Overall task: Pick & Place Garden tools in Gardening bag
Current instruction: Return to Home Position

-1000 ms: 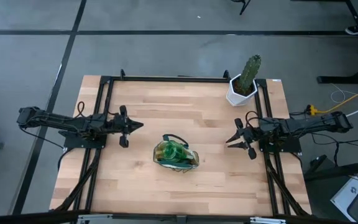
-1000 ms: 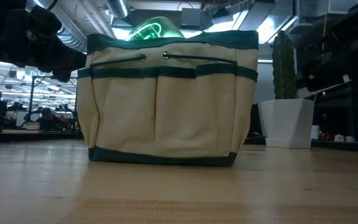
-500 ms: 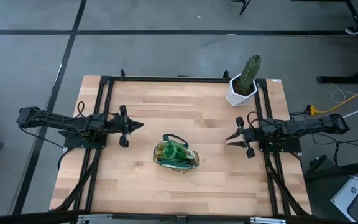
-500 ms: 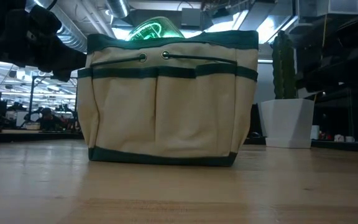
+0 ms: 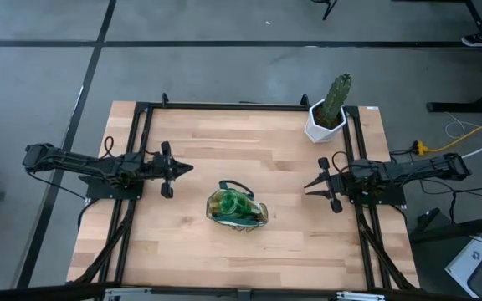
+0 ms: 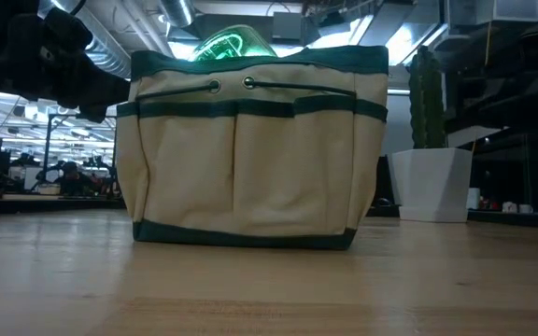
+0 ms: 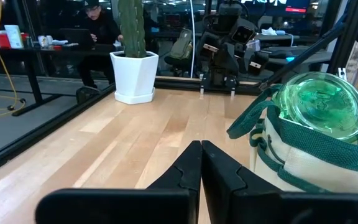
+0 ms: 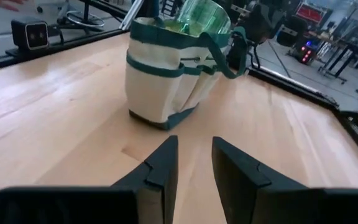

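You've got the gardening bag [image 5: 238,208] upright near mid-table [image 5: 224,134], w/ the green container [image 5: 227,202] poking out its top. L gripper [image 5: 189,169] sits at the left side, fingers pressed together, holding nothing. R gripper [image 5: 310,187] sits opposite, fingers a narrow gap apart, empty. Both well apart from the bag. Cactus pot [image 5: 325,124] at the far right corner.

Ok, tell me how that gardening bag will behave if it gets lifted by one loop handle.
The gardening bag is fabric, so it would probably sag and lean rather than lift stiffly. The green container pokes above its rim and might shift or tip out. Pushed low, its flat base would likely slide on the table.
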Available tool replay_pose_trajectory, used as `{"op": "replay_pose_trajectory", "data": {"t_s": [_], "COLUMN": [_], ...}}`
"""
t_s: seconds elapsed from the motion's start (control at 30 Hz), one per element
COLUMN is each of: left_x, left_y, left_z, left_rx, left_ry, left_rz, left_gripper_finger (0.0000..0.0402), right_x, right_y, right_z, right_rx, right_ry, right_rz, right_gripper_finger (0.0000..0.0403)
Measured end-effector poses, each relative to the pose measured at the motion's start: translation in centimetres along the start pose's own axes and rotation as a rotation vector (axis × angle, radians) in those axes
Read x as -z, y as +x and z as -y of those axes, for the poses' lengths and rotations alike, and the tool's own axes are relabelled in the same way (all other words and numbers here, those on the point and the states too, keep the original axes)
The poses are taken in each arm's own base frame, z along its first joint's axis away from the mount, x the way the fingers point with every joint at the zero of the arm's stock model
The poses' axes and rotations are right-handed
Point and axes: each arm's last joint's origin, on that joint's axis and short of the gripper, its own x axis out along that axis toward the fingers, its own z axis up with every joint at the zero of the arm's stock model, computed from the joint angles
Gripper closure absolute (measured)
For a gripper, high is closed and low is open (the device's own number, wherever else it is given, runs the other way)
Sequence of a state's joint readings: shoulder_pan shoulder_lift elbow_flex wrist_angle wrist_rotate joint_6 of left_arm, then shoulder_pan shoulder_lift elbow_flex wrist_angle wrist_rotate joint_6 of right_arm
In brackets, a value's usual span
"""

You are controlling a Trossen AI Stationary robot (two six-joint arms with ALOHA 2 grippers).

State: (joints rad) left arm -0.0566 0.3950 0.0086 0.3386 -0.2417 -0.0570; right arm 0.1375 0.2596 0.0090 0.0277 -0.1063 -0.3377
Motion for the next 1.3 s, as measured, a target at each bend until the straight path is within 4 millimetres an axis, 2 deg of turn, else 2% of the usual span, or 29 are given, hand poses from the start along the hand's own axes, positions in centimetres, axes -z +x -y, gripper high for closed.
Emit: {"op": "replay_pose_trajectory", "data": {"t_s": [0.2, 0.9, 1.3], "left_x": [0.00, 0.00, 0.00], "left_y": [0.00, 0.00, 0.00], "left_z": [0.00, 0.00, 0.00], "left_rx": [0.000, 0.000, 0.000], "left_ry": [0.000, 0.000, 0.000], "left_rz": [0.000, 0.000, 0.000], "left_gripper_finger": [0.0395, 0.0396, 0.0397], "right_x": [0.00, -0.01, -0.04], "right_y": [0.00, 0.00, 0.21], "right_z": [0.00, 0.00, -0.79], "right_rx": [0.001, 0.001, -0.062], "right_ry": [-0.068, -0.044, -0.059], "right_rz": [-0.001, 0.000, -0.010], "right_gripper_finger": [0.0302, 0.0302, 0.0302]}}
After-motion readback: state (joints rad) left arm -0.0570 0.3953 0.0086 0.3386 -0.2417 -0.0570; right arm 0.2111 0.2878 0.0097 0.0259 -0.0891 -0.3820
